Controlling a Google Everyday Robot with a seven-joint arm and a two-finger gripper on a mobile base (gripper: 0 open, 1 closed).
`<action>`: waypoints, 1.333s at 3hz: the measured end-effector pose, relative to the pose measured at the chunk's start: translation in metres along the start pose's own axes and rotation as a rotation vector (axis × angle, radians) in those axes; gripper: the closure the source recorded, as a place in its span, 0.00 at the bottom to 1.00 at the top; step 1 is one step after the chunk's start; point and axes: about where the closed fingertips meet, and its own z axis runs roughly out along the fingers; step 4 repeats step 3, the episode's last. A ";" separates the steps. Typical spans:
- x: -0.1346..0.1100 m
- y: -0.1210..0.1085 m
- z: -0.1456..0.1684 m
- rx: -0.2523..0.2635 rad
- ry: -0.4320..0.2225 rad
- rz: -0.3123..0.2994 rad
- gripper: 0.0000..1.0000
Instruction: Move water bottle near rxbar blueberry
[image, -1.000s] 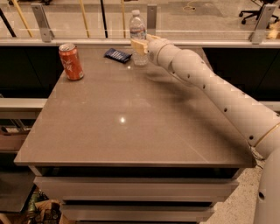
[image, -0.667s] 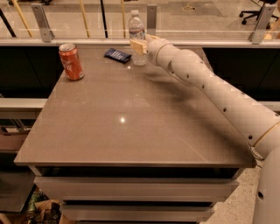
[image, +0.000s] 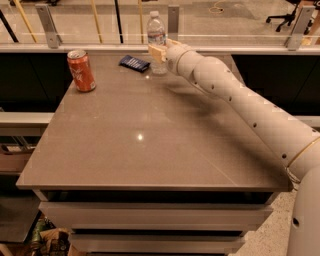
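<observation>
The water bottle (image: 156, 35), clear with a white cap, stands upright at the far edge of the table. My gripper (image: 159, 52) reaches in from the right and is open around the bottle's lower half, with one tan finger (image: 155, 51) across its front. The rxbar blueberry (image: 134, 62), a flat dark blue wrapper, lies on the table just left of the bottle, a short gap away. The bottle's base seems to rest on the tabletop.
An orange soda can (image: 81, 70) stands upright at the far left of the brown table (image: 145, 145). A glass railing with metal posts (image: 172, 20) runs right behind the table's far edge. My white arm (image: 250, 110) crosses the table's right side.
</observation>
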 end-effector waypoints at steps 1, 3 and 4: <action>0.000 0.002 0.001 -0.003 0.000 0.001 0.12; 0.000 0.004 0.003 -0.006 0.000 0.001 0.00; 0.000 0.004 0.003 -0.006 0.000 0.001 0.00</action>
